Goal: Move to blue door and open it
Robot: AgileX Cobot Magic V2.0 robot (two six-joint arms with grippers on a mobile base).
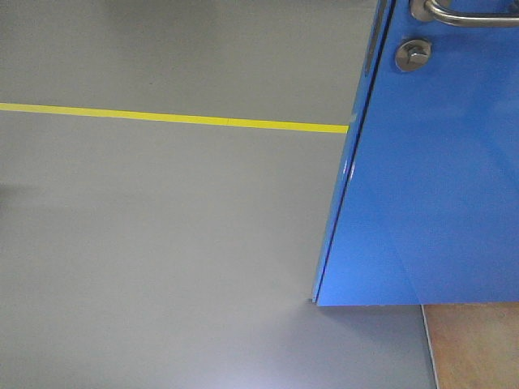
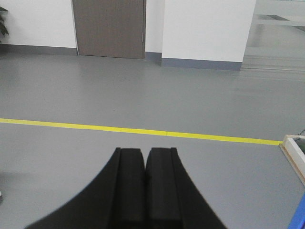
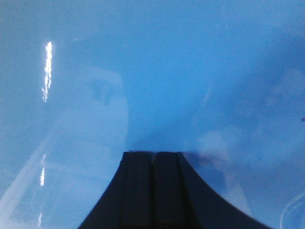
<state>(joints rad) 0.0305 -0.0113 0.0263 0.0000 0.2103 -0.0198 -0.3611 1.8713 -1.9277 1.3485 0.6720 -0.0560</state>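
Both grippers, left and right, closed; one blue door

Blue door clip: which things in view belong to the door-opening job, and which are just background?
Job:
- blue door, standing ajar
- its lever handle
- round lock
- right gripper, jaws shut, up against the door panel

Background:
- yellow floor line
- brown door
- left gripper, jaws shut, facing open floor

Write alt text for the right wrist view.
The right claw, its black fingers pressed together, points straight at the glossy blue door, which fills the whole frame. Pale reflections and bright glints of light show on the door's surface.
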